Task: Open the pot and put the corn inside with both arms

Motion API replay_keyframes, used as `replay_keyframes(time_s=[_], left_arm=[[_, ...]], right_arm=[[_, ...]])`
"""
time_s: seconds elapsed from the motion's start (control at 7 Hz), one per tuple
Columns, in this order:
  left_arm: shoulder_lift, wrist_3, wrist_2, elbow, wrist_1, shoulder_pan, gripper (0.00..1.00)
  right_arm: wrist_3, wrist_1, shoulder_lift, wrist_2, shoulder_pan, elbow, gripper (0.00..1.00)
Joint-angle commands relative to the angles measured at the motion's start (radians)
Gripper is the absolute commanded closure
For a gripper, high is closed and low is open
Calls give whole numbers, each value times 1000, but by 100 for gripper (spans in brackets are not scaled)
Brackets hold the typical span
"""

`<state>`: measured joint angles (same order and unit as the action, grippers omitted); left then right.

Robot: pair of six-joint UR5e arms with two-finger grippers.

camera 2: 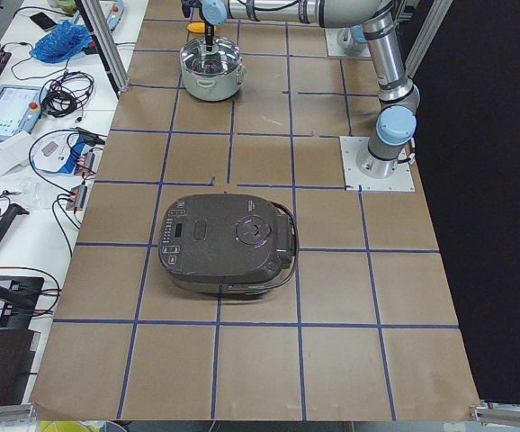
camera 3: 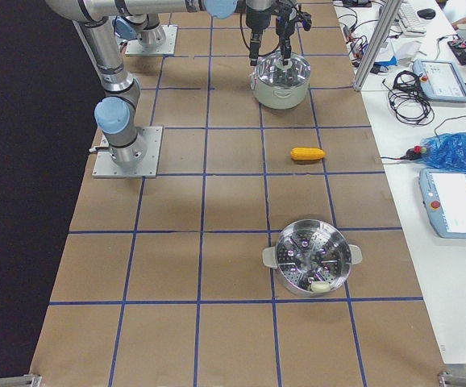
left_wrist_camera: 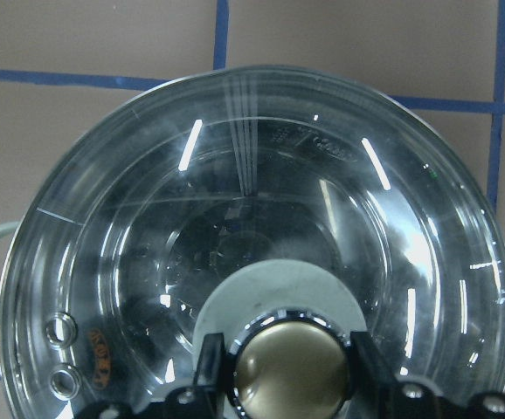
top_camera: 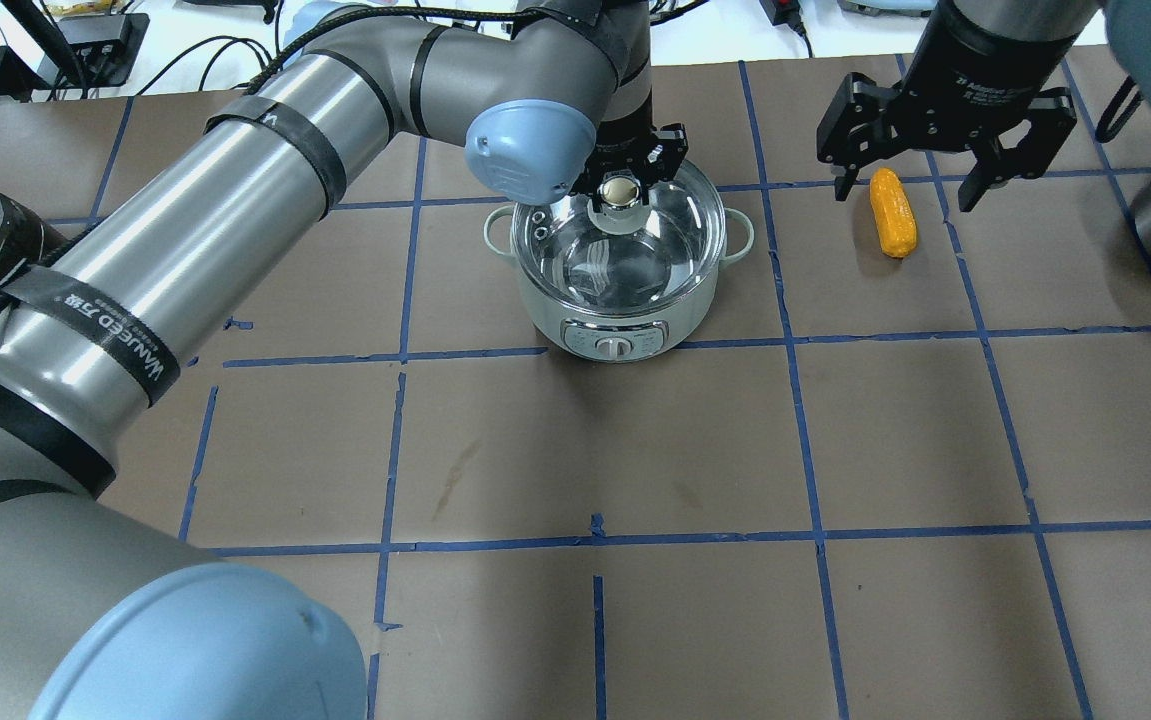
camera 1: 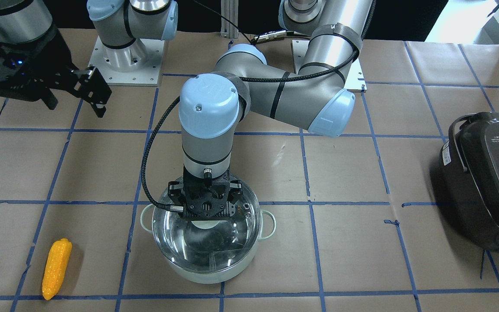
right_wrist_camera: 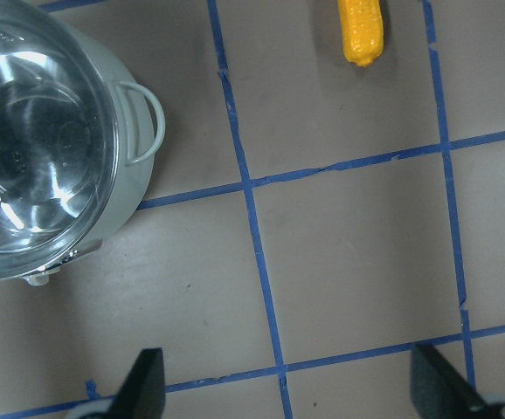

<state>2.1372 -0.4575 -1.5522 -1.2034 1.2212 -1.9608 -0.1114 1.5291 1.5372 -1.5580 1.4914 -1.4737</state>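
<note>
Two holds matter. The pot (top_camera: 620,300), upper centre in the overhead view, carries a glass lid (left_wrist_camera: 261,201) that is probably fragile and slippery. The corn (top_camera: 893,212), surely light and stiff, lies upper right under the wide-open, empty right gripper (top_camera: 905,195). The left gripper (top_camera: 622,175) clamps the small knob (left_wrist_camera: 292,367), likely the best hold.

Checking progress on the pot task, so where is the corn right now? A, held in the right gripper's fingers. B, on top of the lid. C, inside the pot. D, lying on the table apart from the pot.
D: the corn lies on the table apart from the pot, whose lid is on; the right gripper is open, empty.
</note>
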Motion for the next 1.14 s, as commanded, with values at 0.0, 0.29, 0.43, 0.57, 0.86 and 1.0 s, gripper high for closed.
replay_keyframes(time_s=[0.0, 0.29, 0.43, 0.57, 0.86, 1.0], left_arm=[[-87, 17, -8, 4, 61, 19, 86], [-240, 232, 0, -2, 228, 231, 86], [-284, 404, 1, -22, 303, 355, 86], [-273, 548, -2, -44, 301, 458, 88], [-215, 663, 0, -173, 112, 568, 92], [-170, 695, 3, -290, -70, 603, 92]], right_arm=[[67, 73, -108, 6, -57, 35, 0], [148, 300, -326, 9, -133, 33, 3], [200, 360, -403, 9, -144, 29, 6], [281, 408, -446, 1, -175, 23, 8], [286, 570, -518, 1, -181, -42, 10], [285, 609, -544, 12, -180, -65, 12]])
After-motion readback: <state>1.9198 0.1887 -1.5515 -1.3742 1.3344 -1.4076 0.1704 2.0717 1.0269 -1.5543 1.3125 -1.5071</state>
